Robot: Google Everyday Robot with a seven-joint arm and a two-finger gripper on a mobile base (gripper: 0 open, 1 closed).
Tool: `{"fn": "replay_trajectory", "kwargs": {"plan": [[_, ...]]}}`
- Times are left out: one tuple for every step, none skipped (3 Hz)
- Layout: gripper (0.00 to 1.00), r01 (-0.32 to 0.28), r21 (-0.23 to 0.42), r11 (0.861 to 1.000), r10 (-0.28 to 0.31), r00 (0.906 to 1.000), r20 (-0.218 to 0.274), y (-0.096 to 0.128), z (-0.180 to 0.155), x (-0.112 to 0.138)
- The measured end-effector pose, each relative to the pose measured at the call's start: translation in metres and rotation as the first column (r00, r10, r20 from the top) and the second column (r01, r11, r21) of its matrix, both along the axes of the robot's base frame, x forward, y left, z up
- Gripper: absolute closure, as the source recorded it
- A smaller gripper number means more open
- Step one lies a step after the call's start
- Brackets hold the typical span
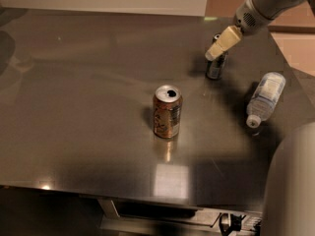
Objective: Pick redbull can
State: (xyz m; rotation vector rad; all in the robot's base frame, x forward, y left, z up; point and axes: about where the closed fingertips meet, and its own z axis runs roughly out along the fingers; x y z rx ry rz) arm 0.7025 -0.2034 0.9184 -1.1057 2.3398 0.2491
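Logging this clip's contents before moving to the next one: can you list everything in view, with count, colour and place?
slim can: one, silver-grey with dark markings, upright at the table's far right, partly behind the pincer
wide can: one, orange-brown, upright, opened, near the table's middle
bottle: one, clear plastic with white cap, lying on its side near the right edge
table: one, grey metal, bearing all three
pincer: one, cream, at the slim can's top
arm: one, grey, reaching in from the top right corner
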Motion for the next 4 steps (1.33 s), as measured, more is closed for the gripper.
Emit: {"fn": "replay_trajectory", "kwargs": {"plan": [[0.42, -0.024, 0.012, 1.000, 0.024, 0.9995, -0.018, 0.003, -0.002, -0.002], [0.64, -0.052, 0.027, 0.998, 0.053, 0.9981, -0.030, 0.005, 0.002, -0.008], [0.87, -0.109, 0.044, 0.993, 0.110, 0.9937, -0.020, 0.011, 0.018, -0.019], [1.00, -0.194, 0.048, 0.980, 0.194, 0.9810, 0.000, 0.026, 0.046, -0.035]]}}
